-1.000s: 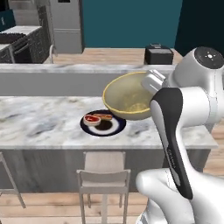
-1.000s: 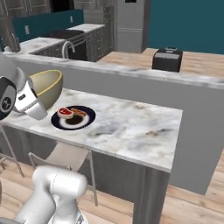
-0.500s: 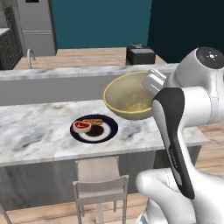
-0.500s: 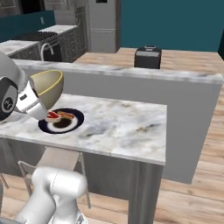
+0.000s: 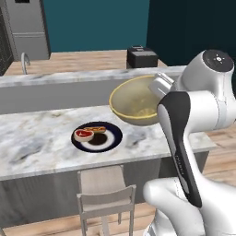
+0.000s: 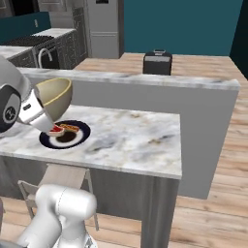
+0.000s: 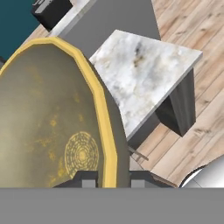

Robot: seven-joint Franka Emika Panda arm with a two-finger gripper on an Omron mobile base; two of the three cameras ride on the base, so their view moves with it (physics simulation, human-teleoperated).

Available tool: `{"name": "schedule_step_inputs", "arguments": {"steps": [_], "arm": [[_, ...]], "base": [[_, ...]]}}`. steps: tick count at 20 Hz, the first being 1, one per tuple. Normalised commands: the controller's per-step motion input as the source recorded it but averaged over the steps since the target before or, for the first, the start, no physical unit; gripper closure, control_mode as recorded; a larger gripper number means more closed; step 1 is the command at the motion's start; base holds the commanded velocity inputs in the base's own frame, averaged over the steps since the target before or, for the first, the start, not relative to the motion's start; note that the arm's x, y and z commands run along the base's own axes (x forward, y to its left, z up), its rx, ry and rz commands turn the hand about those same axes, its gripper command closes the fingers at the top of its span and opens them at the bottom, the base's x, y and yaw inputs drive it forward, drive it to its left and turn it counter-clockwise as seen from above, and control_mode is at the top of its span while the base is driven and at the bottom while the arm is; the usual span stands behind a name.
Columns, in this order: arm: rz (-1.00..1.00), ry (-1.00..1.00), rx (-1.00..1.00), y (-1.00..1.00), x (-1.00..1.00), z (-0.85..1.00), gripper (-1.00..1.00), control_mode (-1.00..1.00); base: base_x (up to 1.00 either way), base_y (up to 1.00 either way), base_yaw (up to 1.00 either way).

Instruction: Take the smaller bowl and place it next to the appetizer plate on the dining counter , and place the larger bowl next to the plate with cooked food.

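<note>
yellowish-tan larger bowl (image 5: 133,102), brown-veined white dining counter (image 5: 41,138)

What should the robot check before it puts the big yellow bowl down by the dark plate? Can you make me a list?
1. The gripper is shut on the larger bowl at its rim: ok.
2. Bowl clear of the dining counter, not bumping it: ok.
3. Bowl level: not ok, it is tilted.
4. Bare marble beside the plate with cooked food for setting down: ok.
5. Bowl not above the food: ok.
</note>
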Motion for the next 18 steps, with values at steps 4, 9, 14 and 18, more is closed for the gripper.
{"name": "schedule_step_inputs", "arguments": {"steps": [4,9,14,18], "arm": [[-0.05,0.0,0.0,-0.35,0.26,-0.23,1.0,-1.0],[-0.01,-0.04,0.01,-0.39,0.15,-0.32,1.0,-1.0],[0.0,-0.06,0.14,-0.34,0.02,-0.32,1.0,-1.0],[0.0,0.0,0.31,-0.34,0.06,-0.31,1.0,-1.0]], "base": [[0.0,0.0,0.0],[0.0,0.0,0.0],[0.0,0.0,0.0],[0.0,0.0,0.0]]}}
